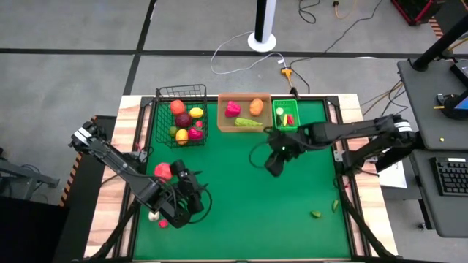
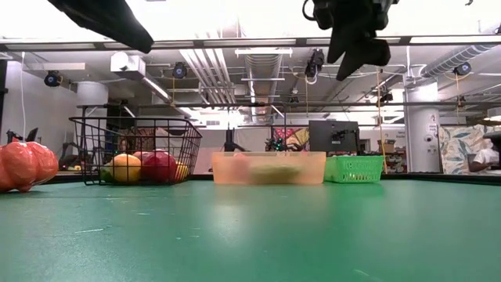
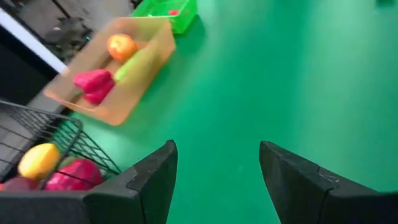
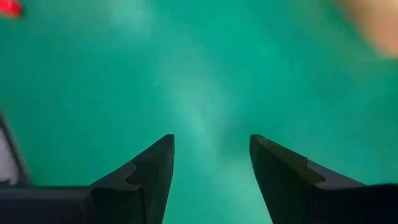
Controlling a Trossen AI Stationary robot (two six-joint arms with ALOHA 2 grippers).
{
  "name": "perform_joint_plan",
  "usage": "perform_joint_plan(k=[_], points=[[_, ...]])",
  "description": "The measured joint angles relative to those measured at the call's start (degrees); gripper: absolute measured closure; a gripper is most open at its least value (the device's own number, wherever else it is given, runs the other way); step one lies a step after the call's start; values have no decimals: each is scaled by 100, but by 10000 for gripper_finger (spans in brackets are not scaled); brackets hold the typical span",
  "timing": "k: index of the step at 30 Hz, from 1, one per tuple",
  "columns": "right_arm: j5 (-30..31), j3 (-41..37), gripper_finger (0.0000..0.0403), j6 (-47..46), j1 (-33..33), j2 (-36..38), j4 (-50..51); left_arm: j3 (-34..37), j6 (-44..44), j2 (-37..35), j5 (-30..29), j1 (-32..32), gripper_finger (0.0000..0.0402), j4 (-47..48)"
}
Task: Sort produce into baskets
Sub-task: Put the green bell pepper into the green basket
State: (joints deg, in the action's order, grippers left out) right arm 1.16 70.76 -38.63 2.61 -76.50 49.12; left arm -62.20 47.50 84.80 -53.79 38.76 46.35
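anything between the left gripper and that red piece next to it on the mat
Nothing visible. In the high view the red piece lies on bare mat just beside the left gripper, which is open and empty, and no other item sits between them.

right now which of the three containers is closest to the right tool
The small green bin: in the high view the right tool hangs just in front of it, both fingers apart and empty. The tan tray sits farther left, the black wire basket farthest.

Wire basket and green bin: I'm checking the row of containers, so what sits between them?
The tan tray, between the wire basket and green bin, clearest in the high view.
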Motion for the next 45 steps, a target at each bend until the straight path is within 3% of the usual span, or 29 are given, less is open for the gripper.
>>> perform_joint_plan(k=[5,12,17,21,28,35,39,45], points=[[-215,0,202,-604,567,-287,35,-67,-650,-18,609,1,192,-376],[-1001,0,202,-2016,1333,-502,937,-3,-2941,-100,1547,-81,192,-1644],[-1292,6,202,-3027,1797,-470,1853,157,-3672,-274,1566,-156,192,-2000],[-1343,53,202,-3656,2110,-436,2229,599,-4232,-541,1650,-224,192,-2826],[-1397,74,202,-4239,2391,-430,2292,1766,-4995,-1349,2806,-654,192,-5009],[-1424,64,202,-4676,2733,-430,2280,2422,-5029,-2044,2808,-1059,192,-5692],[-1427,-34,199,-4656,2895,-456,2278,2596,-4985,-2275,2426,-1091,192,-5687],[-1547,-382,154,-4779,3016,-458,2219,2657,-4957,-2367,2061,-1088,192,-5672]])
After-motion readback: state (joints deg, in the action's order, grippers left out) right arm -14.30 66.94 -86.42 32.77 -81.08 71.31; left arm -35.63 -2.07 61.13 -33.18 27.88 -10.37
